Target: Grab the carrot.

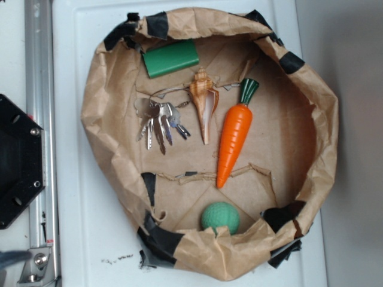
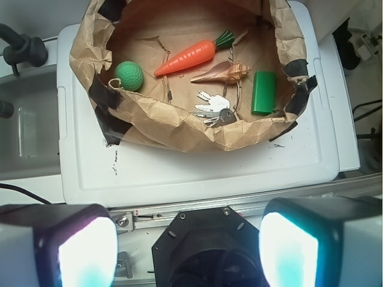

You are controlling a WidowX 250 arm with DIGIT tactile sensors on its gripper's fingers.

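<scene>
carrot [image 1: 234,136]: lies free near the middle of the brown paper nest [image 1: 326,134], green stem toward its far rim, just beside the seashell [image 1: 204,107]. keys [image 1: 160,124], green block [image 1: 171,58] and green ball [image 1: 220,217] lie apart from it. gripper [image 2: 188,248]: fingers spread wide, empty, well short of the nest; fingertips cut off by the wrist view's bottom edge and glare-washed.

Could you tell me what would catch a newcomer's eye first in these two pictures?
The bright orange carrot stands out first, lying on the floor of a brown paper nest patched with black tape. Beside it lie a striped seashell and a bunch of keys, with a green ball near the carrot's tip and a green block at the far rim. In the wrist view, the gripper hangs open, well clear of the nest.
</scene>
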